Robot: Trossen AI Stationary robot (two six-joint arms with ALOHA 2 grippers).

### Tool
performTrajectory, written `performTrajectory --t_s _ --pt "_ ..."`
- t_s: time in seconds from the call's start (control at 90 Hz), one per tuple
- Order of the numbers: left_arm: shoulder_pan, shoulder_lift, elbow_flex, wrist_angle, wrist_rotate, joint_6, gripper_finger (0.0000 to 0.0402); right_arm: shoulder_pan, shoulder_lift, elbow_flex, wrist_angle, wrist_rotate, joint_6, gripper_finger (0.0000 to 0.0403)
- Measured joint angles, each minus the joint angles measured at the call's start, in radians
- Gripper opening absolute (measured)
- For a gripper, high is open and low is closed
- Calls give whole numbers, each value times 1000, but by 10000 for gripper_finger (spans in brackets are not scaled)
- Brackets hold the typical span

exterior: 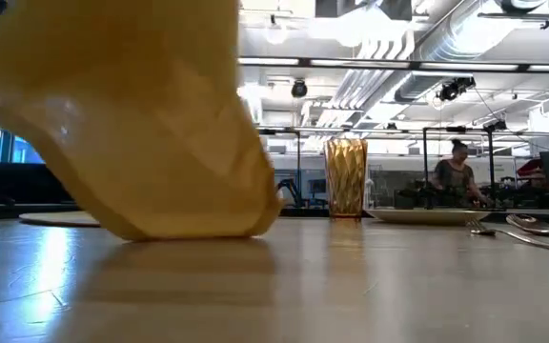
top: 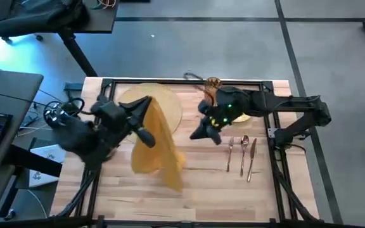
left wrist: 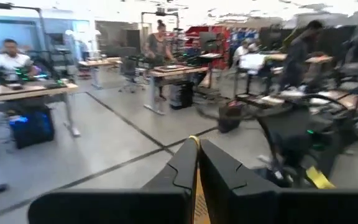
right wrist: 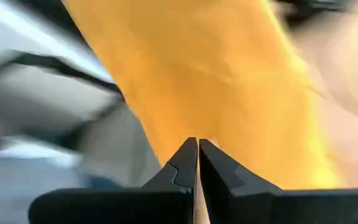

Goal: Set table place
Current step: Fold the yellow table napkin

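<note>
A mustard-yellow napkin [top: 157, 149] hangs over the table [top: 119, 196] from my left gripper [top: 149, 101], which is shut on its upper end. The napkin fills the left of the low view [exterior: 141, 114]. Behind it, at the far middle, the round tan placemat [top: 170, 101] lies flat on the table. My right gripper [top: 208, 135] hovers to the right of the napkin, shut and holding nothing. In the right wrist view its fingers [right wrist: 185, 165] point at the napkin [right wrist: 216, 81]. My left gripper pinches the napkin's upper end between its two fingers; only a thin yellow strip [left wrist: 195, 186] shows between them. The fingers lie roughly level, pointing toward the table's right side. The napkin hangs slack below them, and its lower end [exterior: 189, 229] rests on the table.
A gold faceted glass [top: 213, 83] stands at the far edge. A gold plate [top: 249, 116] lies partly under the right arm. A fork [top: 230, 152], a spoon [top: 244, 151] and a knife [top: 252, 159] lie at the right. People work at benches in the room beyond.
</note>
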Motion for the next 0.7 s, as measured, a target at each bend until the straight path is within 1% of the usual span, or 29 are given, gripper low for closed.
performTrajectory --t_s 0.111,0.178,0.244,0.333,0.456,0.544,0.622,0.7 --pt "40 0 0 -50 35 -37 0 40 26 0 -70 99 -74 0" --pt "63 0 0 -50 67 -22 0 66 44 0 -68 138 -87 5" --pt "86 0 0 -51 90 -3 0 92 58 0 -42 178 -94 20" --pt "111 0 0 -50 109 16 0 128 84 0 6 250 -101 54" --pt "139 0 0 -49 133 57 0 176 123 0 100 385 -97 116" --pt "154 0 0 -48 171 69 0 207 151 0 153 485 -95 160" --pt "160 0 0 -47 191 72 0 226 172 0 153 567 -80 193" --pt "150 0 0 -39 201 94 0 235 171 -1 137 622 -21 214"
